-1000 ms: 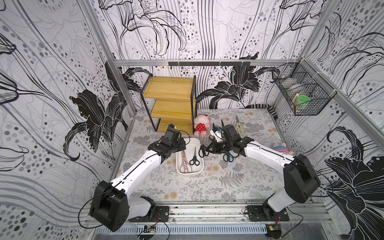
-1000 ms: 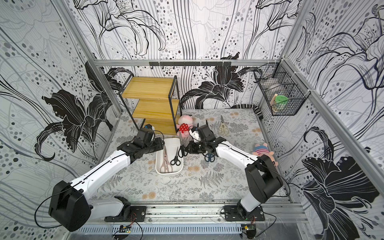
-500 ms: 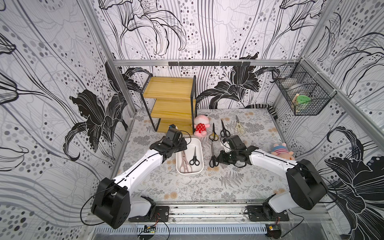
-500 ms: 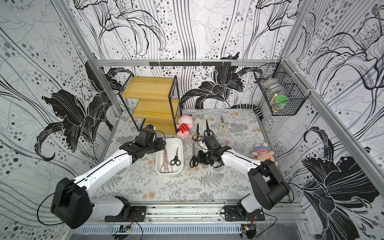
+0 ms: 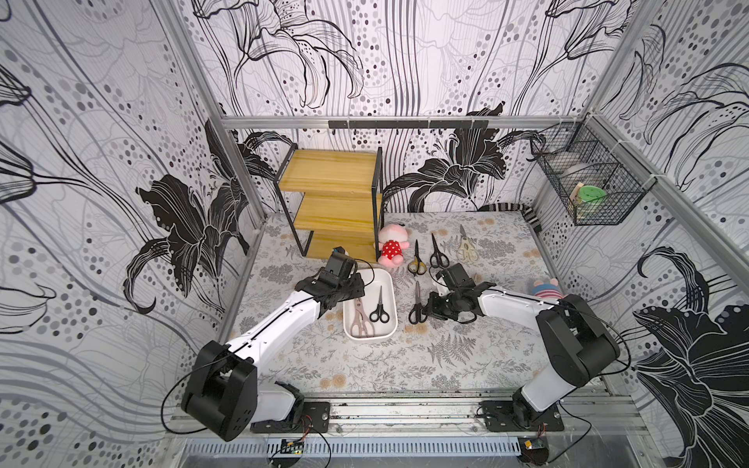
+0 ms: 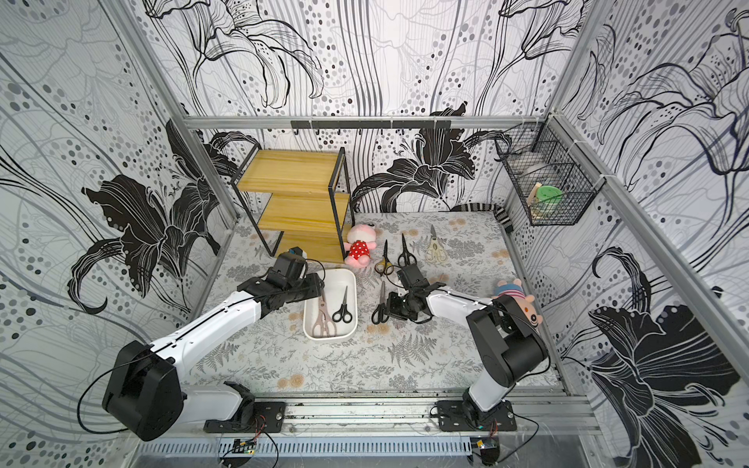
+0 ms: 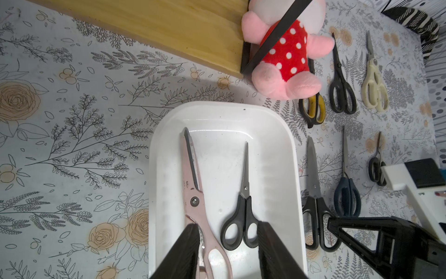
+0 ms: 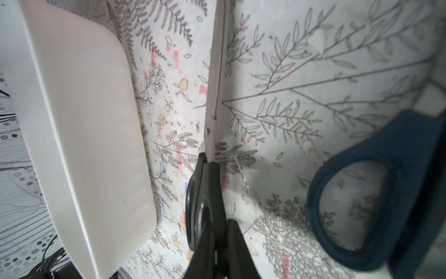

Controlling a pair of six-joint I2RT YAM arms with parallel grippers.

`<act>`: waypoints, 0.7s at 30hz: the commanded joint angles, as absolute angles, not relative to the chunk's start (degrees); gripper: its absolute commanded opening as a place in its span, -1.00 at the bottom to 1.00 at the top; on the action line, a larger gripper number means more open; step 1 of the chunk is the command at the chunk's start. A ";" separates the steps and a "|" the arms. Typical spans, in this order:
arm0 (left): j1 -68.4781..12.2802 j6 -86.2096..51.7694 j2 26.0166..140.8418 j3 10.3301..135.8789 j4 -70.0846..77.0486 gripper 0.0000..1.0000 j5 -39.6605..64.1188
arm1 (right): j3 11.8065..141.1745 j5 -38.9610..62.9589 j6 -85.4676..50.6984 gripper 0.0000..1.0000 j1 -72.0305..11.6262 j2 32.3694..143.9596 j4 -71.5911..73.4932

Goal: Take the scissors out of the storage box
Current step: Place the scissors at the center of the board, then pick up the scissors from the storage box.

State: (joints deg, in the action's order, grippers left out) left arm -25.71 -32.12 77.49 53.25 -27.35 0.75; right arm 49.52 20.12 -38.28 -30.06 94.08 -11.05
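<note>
The white storage box [image 5: 371,338] [image 6: 329,337] [image 7: 224,116] holds a pale pink pair of scissors [image 5: 360,320] [image 7: 193,183] and a black-handled pair [image 5: 379,308] [image 7: 244,217]. My left gripper [image 5: 356,290] [image 7: 228,244] hangs open over their handles, touching neither. Right of the box, my right gripper [image 5: 426,312] [image 8: 218,244] is shut on the handle of another black-handled pair [image 5: 416,304] [image 8: 205,205], down at the mat. Further scissors lie on the mat: yellow-black [image 5: 416,259], black [image 5: 435,253], cream [image 5: 465,247], blue [image 7: 346,190] and a small dark pair [image 7: 376,166].
A wooden shelf [image 5: 332,202] stands at the back left with a pink plush [image 5: 391,245] beside it. A second plush [image 5: 545,285] lies behind my right arm. A black wire basket [image 5: 587,186] hangs on the right wall.
My right gripper carried the black-handled scissors from the box's far right corner toward the front and down to the mat. The left gripper stayed open over the box.
</note>
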 commanded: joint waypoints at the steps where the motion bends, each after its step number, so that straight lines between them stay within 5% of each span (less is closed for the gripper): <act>1: -25.61 -30.01 78.80 52.39 -27.95 -0.11 1.57 | 50.44 16.55 -37.03 -0.71 -29.69 95.25 -15.29; 9: -27.66 -27.01 82.40 53.48 -31.39 -0.09 -1.68 | 56.00 13.12 -35.15 -0.33 -29.77 93.90 -20.97; 17: -34.20 -26.10 88.13 56.81 -33.13 -0.11 -7.17 | 64.90 14.15 -34.55 -0.29 -29.73 90.77 -24.16; 21: -35.09 -25.65 91.10 57.95 -32.48 -0.40 -6.96 | 66.86 14.15 -34.77 -0.33 -29.70 90.02 -24.74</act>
State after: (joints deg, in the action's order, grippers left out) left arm -34.96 -26.83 89.45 56.16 -32.97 -5.17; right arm 65.63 14.90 -35.51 -29.95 91.50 -21.76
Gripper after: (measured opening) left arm 0.321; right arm 0.343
